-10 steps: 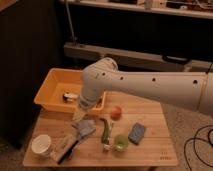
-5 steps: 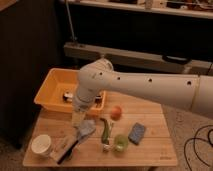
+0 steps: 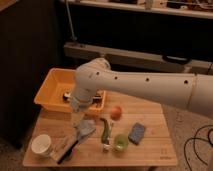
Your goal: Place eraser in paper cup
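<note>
The arm had swung a little to the left over the last second, bringing the gripper [image 3: 78, 119] over the left half of the table [image 3: 152, 150], just in front of the bin [image 3: 47, 86]. Nothing on the table had shifted. I took this for the approach before a pick, with the grasp itself not yet begun. The gripper's fingers stood apart and looked empty to me. The eraser [image 3: 64, 148] lay flat near the front left edge, just below and left of the gripper and right beside the cup [image 3: 41, 145]. The cup stood upright at the left corner with nothing in it that I could see. From there the gripper would need to drop a bit further forward and left to reach the eraser, and the carry to the cup would be short. I counted one eraser, one white cup, one green cup [image 3: 120, 142], one blue sponge [image 3: 136, 133], one orange ball-like fruit [image 3: 116, 112], one long green vegetable [image 3: 105, 131] and one yellow bin. A dark object I couldn't identify sat inside the bin.
</note>
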Robot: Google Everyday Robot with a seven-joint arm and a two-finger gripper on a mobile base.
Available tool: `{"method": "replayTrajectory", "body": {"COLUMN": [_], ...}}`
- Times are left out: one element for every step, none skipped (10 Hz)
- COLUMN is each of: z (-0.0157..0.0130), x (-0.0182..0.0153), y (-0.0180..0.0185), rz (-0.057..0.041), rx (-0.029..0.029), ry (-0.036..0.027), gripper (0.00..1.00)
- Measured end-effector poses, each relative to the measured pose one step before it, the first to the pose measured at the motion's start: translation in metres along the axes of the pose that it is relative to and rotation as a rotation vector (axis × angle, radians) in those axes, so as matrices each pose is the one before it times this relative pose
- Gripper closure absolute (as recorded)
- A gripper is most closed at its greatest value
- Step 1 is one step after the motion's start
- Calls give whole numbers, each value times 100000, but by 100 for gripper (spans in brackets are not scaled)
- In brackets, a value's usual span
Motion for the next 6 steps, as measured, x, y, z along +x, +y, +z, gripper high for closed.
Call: {"method": "replayTrajectory", "body": {"z": [167,-33,-200,-135,-164,-189], "x": [-892,-758,-471,-437,-811,-225], "y": [423,491,340,123,-30,-4], "rz": [-10564,-14766,-11491,-7637,-9729,-4509], "rx": [-180,1746,3290,2429,3292,1949], "ry": [150,-3329,-4065,-2406,-2834,-1074], "gripper": [35,35,35,35,35,35]}}
